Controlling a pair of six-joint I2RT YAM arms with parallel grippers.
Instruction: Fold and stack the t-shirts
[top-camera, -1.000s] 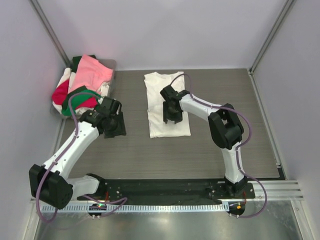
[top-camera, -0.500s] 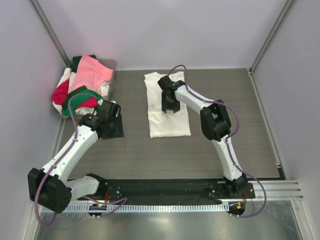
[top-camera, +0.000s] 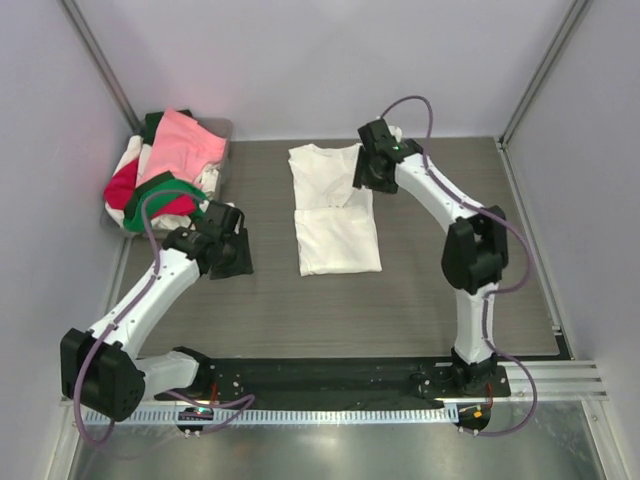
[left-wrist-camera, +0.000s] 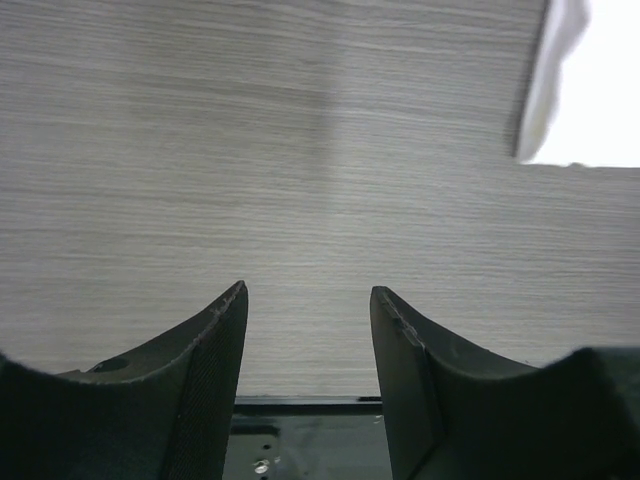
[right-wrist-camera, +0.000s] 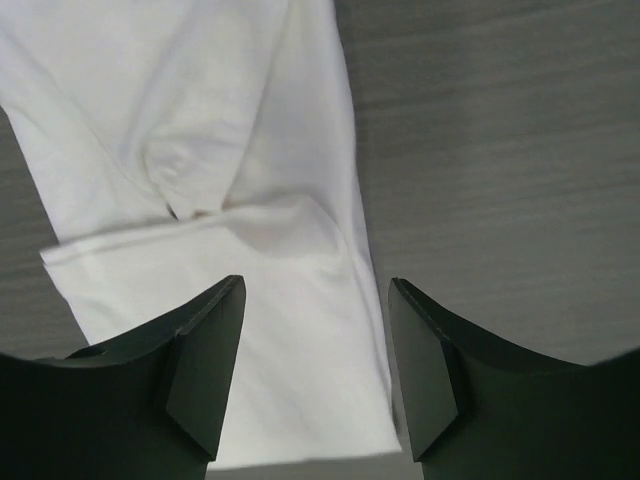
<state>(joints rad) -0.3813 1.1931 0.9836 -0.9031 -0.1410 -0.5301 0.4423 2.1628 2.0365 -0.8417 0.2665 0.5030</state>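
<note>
Right end effector (right-wrist-camera: 317, 300) hangs with its jaws apart and nothing between them, above the far right part of the white t-shirt (top-camera: 335, 225). The right wrist view shows the cloth below the open fingers and dark wood grain beside it. Left end effector (left-wrist-camera: 308, 295) is likewise spread and empty, over bare surface (top-camera: 300, 310) just left of the shirt. Only the shirt's edge shows in the corner of its wrist view.

The white t-shirt lies flat near the middle of the surface, towards the far side. Its sides are turned in, so it reads as a long narrow panel. A cloth edge runs across it about halfway down, with some puckering where the layers meet. My judgement is that this shirt is partly folded and needs at least one more fold.

Most of the work remains. A heap of unfolded tees, including a pink one (top-camera: 185, 140), a red one (top-camera: 122, 185), a green one (top-camera: 150, 195) and more white cloth, fills the grey tray (top-camera: 224, 132) in the far left corner. No finished stack is visible.

Nothing lies between either arm and the white shirt. The heap sits just behind the left arm's wrist, and its tangled layers may drag when one tee is pulled out.
</note>
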